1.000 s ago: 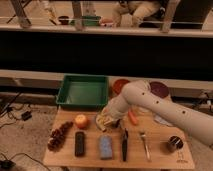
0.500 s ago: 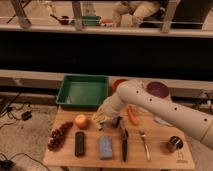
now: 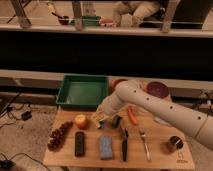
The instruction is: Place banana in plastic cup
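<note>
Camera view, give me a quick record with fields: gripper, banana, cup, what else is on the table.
gripper: low over the table beside the orange fruit
banana: pale yellow piece at the gripper
plastic cup: right of the gripper, partly hidden by the arm
other items: green bin, grapes, fork, dark can

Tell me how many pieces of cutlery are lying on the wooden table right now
2: a dark-handled knife at the front centre, and a fork just right of it. The arm may hide others; its pincer hangs low behind the blue sponge, beside the orange fruit.
</note>
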`<state>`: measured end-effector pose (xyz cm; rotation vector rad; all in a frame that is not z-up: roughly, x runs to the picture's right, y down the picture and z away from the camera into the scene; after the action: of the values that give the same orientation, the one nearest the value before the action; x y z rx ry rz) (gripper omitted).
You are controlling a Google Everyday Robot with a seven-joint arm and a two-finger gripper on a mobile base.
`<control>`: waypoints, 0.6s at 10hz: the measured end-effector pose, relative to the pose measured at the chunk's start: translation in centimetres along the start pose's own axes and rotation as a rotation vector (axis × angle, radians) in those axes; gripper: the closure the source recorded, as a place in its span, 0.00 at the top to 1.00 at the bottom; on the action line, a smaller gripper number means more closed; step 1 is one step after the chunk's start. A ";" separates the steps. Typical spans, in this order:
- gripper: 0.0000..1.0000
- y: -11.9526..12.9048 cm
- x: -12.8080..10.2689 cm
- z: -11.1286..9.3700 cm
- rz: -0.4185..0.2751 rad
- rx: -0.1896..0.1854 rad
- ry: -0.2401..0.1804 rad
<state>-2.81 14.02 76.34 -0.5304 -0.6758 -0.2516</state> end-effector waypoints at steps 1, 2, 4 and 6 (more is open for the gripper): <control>0.00 -0.1 0.3 0.2 0.002 0.001 0.000; 0.00 -0.2 0.5 0.4 0.005 0.001 0.001; 0.00 -0.5 0.9 0.6 0.006 0.005 0.002; 0.00 -0.9 0.9 0.7 0.003 0.014 0.004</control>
<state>-2.82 13.56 77.78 -0.5172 -0.6723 -0.2448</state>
